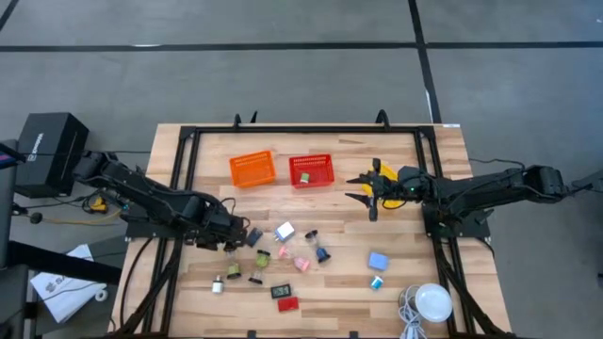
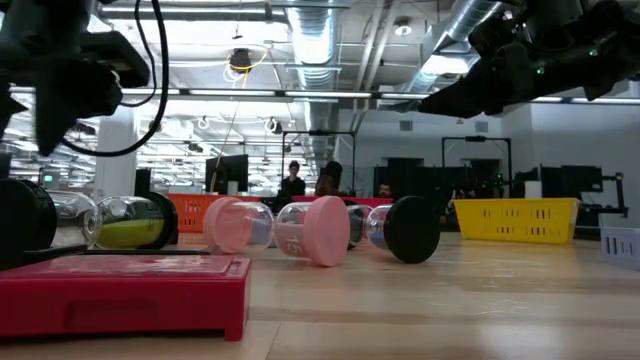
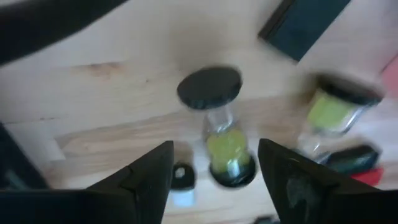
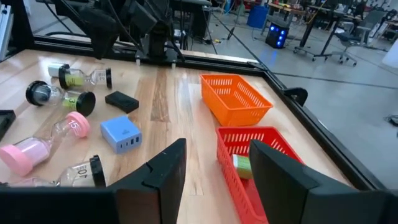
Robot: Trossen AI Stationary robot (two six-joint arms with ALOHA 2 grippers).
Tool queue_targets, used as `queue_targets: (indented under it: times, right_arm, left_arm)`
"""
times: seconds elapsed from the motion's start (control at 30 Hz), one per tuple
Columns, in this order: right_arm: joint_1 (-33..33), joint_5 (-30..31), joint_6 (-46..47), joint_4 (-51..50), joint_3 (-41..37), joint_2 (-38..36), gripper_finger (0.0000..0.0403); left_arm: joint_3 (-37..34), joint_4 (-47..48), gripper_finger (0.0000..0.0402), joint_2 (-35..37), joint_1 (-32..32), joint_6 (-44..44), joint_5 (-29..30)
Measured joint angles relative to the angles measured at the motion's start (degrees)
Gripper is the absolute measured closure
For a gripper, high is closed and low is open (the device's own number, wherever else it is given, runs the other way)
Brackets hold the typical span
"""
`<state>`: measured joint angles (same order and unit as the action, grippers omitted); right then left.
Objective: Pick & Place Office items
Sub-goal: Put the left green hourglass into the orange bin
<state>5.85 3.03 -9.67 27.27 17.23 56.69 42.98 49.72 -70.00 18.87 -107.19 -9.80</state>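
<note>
Two arms, and we've got them split up pretty sensibly. Our left gripper [image 3: 214,177] hangs low over the scattered office items [image 1: 283,259] on the near half of the table [image 1: 330,212], claw spread wide, with a yellow-green sand timer [image 3: 221,134] lying flat below the fingers. That's probably the next grab, since the claw hangs over it without touching it.

Our right gripper [image 4: 214,171] waits up by the baskets, claw partly open and holding nothing, looking past the red basket [image 4: 264,158], which already has something green in it. The orange basket [image 4: 236,98] beside it looks bare.

Most bits sit loose on the wood: a pink timer [image 2: 275,228], a blue block [image 4: 122,132], a flat red rectangle [image 2: 125,290].
</note>
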Motion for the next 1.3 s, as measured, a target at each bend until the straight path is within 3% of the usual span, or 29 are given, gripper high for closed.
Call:
queue_targets:
  times: [0.13,0.37,0.83,1.3]
  right_arm:
    - [0.00,0.00,-0.91,0.13,0.00,0.00,0.0237]
    - [0.00,0.00,-1.38,0.17,0.02,0.00,0.0239]
    - [0.00,-0.01,-1.34,0.14,0.00,0.00,0.0241]
    - [0.00,-0.02,-1.32,-0.09,0.00,0.00,0.0244]
  left_arm:
    - [0.02,-1.32,0.0153,-0.21,0.37,-2.66,2.90]
    - [0.02,-1.36,0.0142,-3.86,1.55,-2.63,2.78]
    - [0.01,-2.28,0.0141,-9.72,1.64,-2.63,3.98]
    - [0.00,-3.30,0.0141,-10.47,1.73,-2.63,4.00]
